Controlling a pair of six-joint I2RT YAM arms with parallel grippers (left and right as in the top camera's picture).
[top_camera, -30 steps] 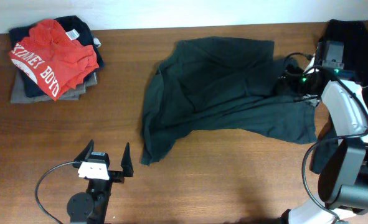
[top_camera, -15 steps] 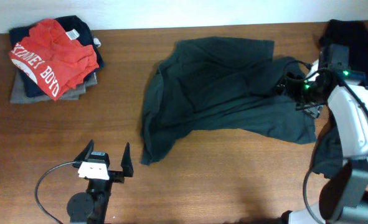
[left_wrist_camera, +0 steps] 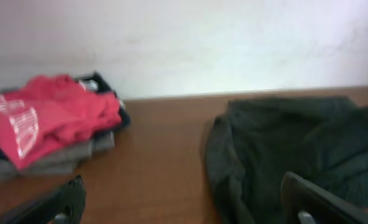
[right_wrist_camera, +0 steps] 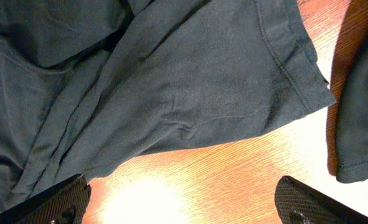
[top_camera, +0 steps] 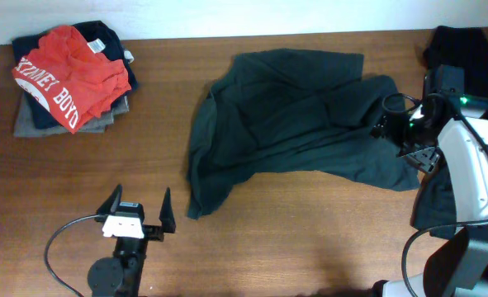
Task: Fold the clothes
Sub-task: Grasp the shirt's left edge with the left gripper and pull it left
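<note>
Sliding nearer along the right edge of the dark shirt (top_camera: pixel 293 115), the right gripper (top_camera: pixel 402 132) hovers spread and empty, the left gripper (top_camera: pixel 136 213) likewise, so folding hasn't begun.

Left arm (top_camera: pixel 111 272): black, round base joint, thin left cable (top_camera: pixel 52 243) in black looping off one side. Left gripper (top_camera: pixel 143 194): two black pointed fingers, white block (top_camera: pixel 121 219) with small dark marks between their roots. Right arm (top_camera: pixel 468 165): smooth white shell over black joints, black right cable (top_camera: pixel 405 252) looping low down, green light (top_camera: pixel 414 117) at the black wrist. Right gripper (right_wrist_camera: pixel 180 183): matte black fingers, dimpled texture.
</note>
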